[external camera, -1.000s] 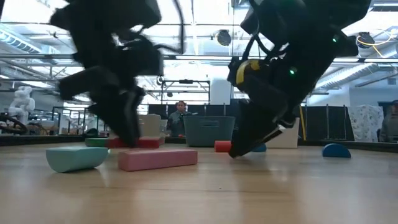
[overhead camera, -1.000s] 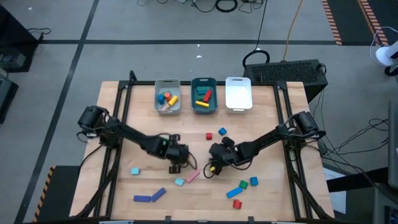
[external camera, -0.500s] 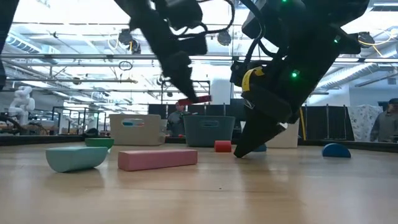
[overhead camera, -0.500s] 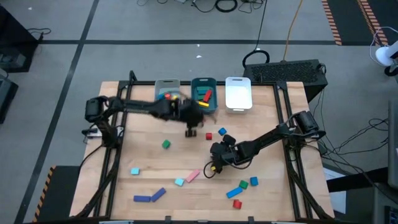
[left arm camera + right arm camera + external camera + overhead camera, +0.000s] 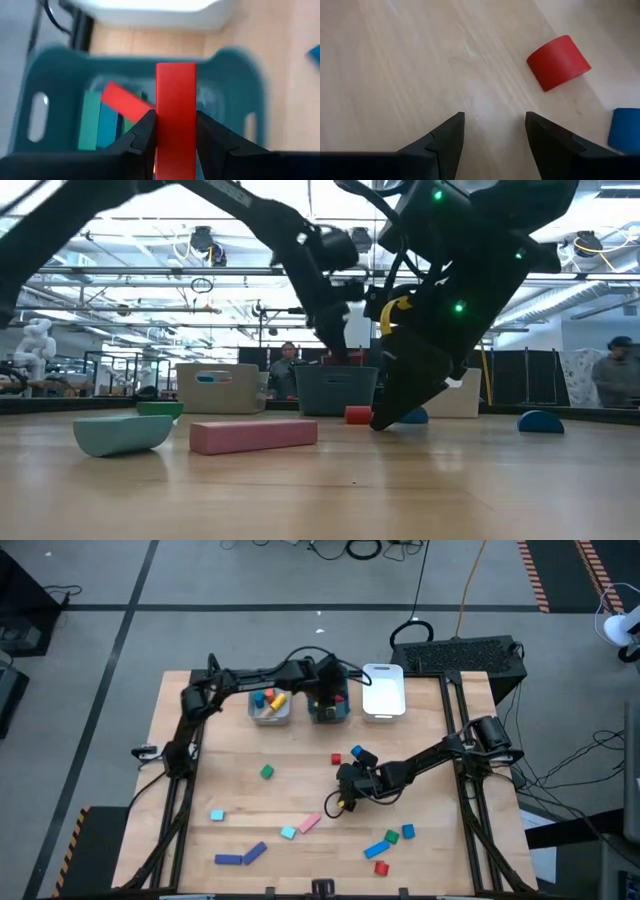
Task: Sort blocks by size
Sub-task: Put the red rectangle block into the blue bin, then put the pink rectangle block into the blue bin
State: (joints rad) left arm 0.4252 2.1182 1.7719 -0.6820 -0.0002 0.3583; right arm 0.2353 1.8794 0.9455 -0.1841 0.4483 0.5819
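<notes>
No writing is legible. Your left gripper (image 5: 175,131) clamps a long red bar (image 5: 175,105) above the teal tray (image 5: 55,70). Your right gripper (image 5: 494,131), fingers spread and empty, hangs over bare table (image 5: 230,790) near a small red block (image 5: 558,62); other blocks (image 5: 240,856) lie scattered.

Bright even overhead light, soft shadows, ceiling-lamp glare in low view, left wrist view blurred
</notes>
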